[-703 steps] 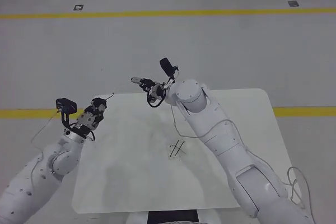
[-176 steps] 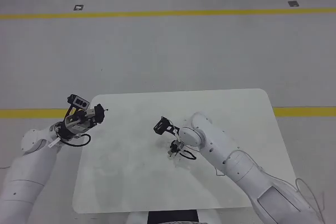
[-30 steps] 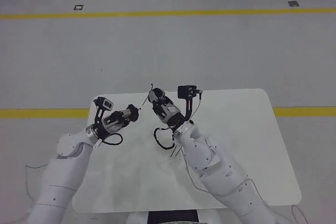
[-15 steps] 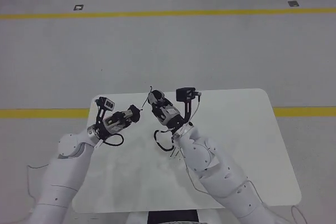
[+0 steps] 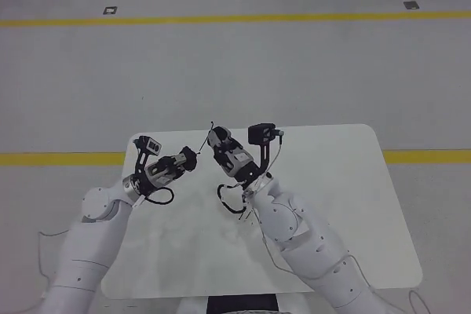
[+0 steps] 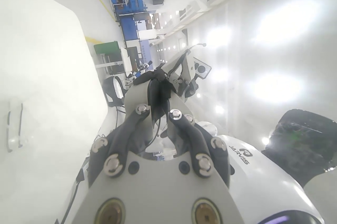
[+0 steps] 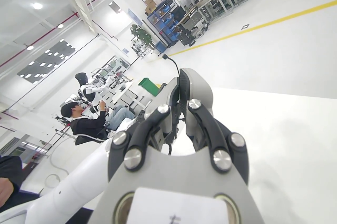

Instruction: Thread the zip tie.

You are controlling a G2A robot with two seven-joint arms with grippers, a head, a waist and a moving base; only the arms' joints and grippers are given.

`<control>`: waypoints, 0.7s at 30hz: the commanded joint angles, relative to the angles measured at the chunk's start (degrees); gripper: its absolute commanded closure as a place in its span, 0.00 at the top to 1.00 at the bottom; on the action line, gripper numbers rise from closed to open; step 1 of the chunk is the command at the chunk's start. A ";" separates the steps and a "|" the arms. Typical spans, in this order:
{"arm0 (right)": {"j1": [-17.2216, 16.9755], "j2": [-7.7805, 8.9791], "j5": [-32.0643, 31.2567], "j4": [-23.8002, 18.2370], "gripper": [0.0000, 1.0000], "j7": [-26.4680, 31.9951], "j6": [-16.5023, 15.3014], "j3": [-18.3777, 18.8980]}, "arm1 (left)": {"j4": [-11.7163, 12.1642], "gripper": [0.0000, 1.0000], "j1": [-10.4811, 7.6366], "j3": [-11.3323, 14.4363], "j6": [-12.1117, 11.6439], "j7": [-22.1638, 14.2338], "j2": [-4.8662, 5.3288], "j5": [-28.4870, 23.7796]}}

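Both grippers are raised over the far part of the table point(image 5: 337, 196). At left, my left gripper point(image 5: 190, 159) is drawn closed on a thin black strap, which I judge to be the tail end of the zip tie point(image 5: 204, 139). The strap runs from there toward one o'clock. At right, my right gripper point(image 5: 214, 136) lies at about two o'clock of the left one, near it but apart. It is clamped on the zip tie just behind the head point(image 7: 165, 56), which curls out past the fingertips. Whether the tail has entered the head is too small to tell. I see four risks. The strap is limp and has no support, so a small wrist error could send its tip past the slot. A push against the head's face would bow the strap rather than feed it. The right gripper's hold is short, so the head could twist and turn its slot away. With so little room between them, closing in further could knock the fingers together and drop the zip tie.
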 commanded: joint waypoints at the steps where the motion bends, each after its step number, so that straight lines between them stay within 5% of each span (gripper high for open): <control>1: -0.41 0.19 -0.57 -0.38 0.00 0.31 -1.29 0.63 | -0.03 0.00 0.20 -0.18 1.48 -0.84 0.10 -2.18; 8: -0.93 0.50 -1.24 -0.36 0.00 1.80 -4.07 1.64 | 1.63 0.00 -0.79 -0.64 6.14 -6.73 0.51 -7.98; 21: -1.17 0.44 -2.18 -0.74 0.00 1.56 -4.09 1.39 | 1.84 0.00 -1.06 -0.68 5.97 -7.33 0.67 -6.55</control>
